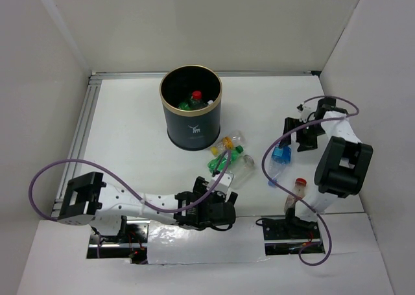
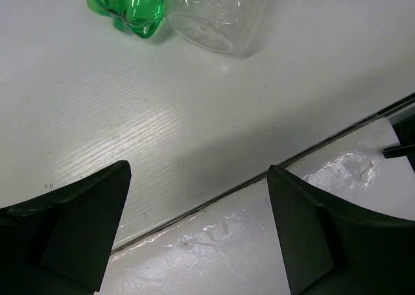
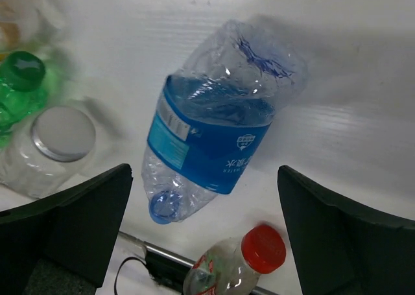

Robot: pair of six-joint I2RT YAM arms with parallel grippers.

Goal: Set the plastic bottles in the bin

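The dark green bin (image 1: 191,123) with a gold rim stands at the back centre. It holds a green bottle with a red cap (image 1: 196,96). A yellow-capped bottle (image 1: 228,141), a green bottle (image 1: 224,157) and a clear bottle (image 1: 243,168) lie clustered in front of it. My left gripper (image 1: 217,190) is open and empty just short of them. In the left wrist view its fingers (image 2: 84,230) stand apart below the green bottle (image 2: 130,6) and the clear one (image 2: 217,16). My right gripper (image 1: 300,133) is open above a crushed blue-labelled bottle (image 3: 207,139). A red-capped bottle (image 3: 249,262) lies nearer.
White walls close in the table on three sides. A metal rail (image 1: 81,136) runs along the left edge. A seam and a glossy white cover (image 2: 259,243) run along the near edge. Purple cables (image 1: 78,165) loop over both arms.
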